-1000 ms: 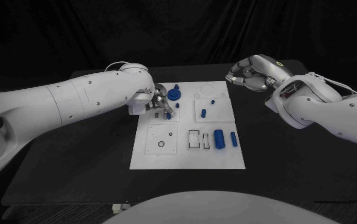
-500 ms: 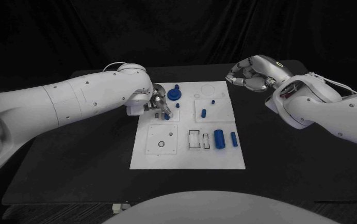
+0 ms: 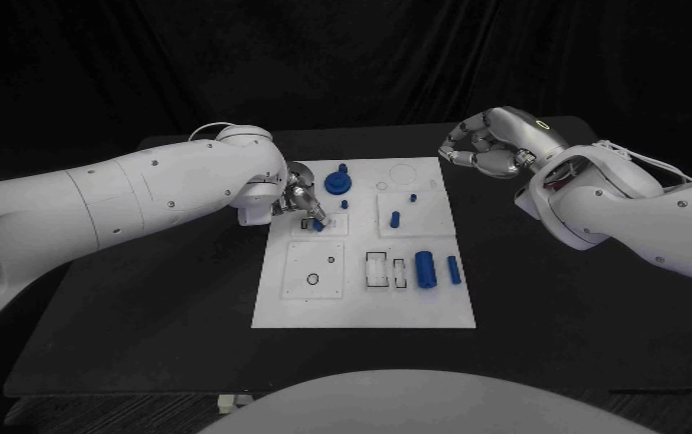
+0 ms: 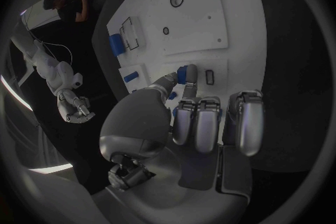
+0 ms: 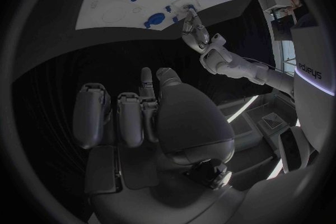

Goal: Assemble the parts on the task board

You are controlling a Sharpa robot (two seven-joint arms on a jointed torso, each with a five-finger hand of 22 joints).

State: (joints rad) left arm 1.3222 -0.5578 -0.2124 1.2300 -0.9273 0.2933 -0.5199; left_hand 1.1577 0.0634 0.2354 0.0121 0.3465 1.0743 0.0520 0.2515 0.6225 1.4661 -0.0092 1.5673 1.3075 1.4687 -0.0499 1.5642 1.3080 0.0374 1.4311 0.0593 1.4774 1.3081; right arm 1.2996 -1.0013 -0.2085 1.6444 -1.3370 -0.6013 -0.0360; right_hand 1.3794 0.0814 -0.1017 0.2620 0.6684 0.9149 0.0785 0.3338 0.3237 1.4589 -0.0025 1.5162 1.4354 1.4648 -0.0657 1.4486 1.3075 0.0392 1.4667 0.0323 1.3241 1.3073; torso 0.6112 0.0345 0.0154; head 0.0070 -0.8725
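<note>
1. The left arm (image 3: 130, 199), a smooth white shell entering from 9 o'clock, had drawn its wrist slightly back toward 10 o'clock over the last second, while the camera and the board's parts stayed put.
2. The right arm (image 3: 613, 204) had not moved; its right hand (image 3: 488, 144) hovered off the board's 2 o'clock corner, silver fingers curled inward on nothing.
3. The task board (image 3: 361, 304), a flat matte white plate on the black table (image 3: 173, 334), carried outlined slots and holes, several of them unfilled.
4. The left hand (image 3: 300, 199) sat at the board's 10 o'clock edge, thumb and a finger pinching a small blue peg (image 4: 185, 74) just above a rectangular slot (image 4: 209, 77). I judged the peg lifted, not yet seated, so insertion remained.
5. Other blue parts rested on the board: a round stepped knob (image 3: 338, 182) near 12 o'clock, a thick cylinder (image 3: 424, 268) and a slim bar (image 3: 453, 270) toward 4 o'clock.
</note>
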